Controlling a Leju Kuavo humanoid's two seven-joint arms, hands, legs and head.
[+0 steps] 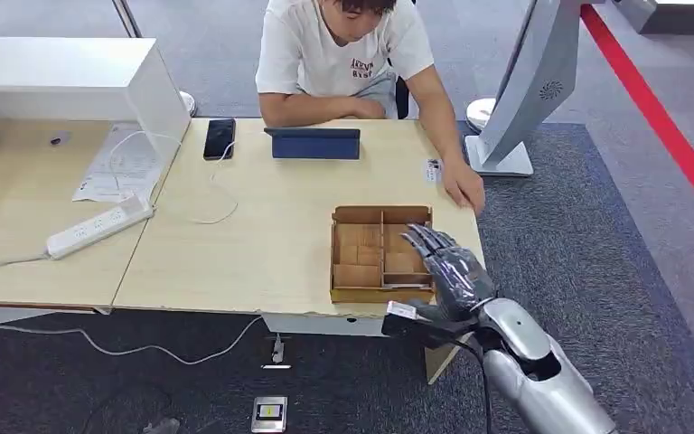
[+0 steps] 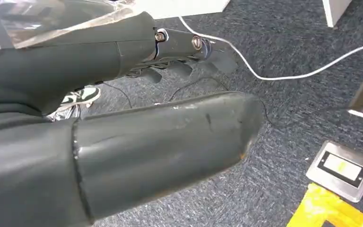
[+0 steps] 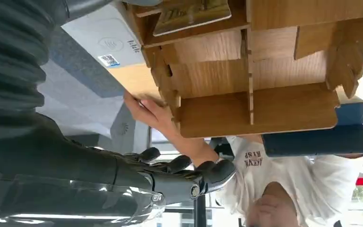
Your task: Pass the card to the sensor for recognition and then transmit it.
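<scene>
now | right hand (image 1: 450,271) fingers spread, empty | over compartmented wooden box (image 1: 361,254)

Right robot hand (image 1: 452,271) extended (fingers spread, empty).

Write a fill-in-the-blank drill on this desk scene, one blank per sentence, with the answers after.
1. The right hand hovers over the divided wooden ____.
2. The person's hand rests on the table beside a white ____.
3. The black phone lies left of the blue ____.
4. The left hand hangs over grey ____.

Answers: box; card; tablet; carpet
</scene>
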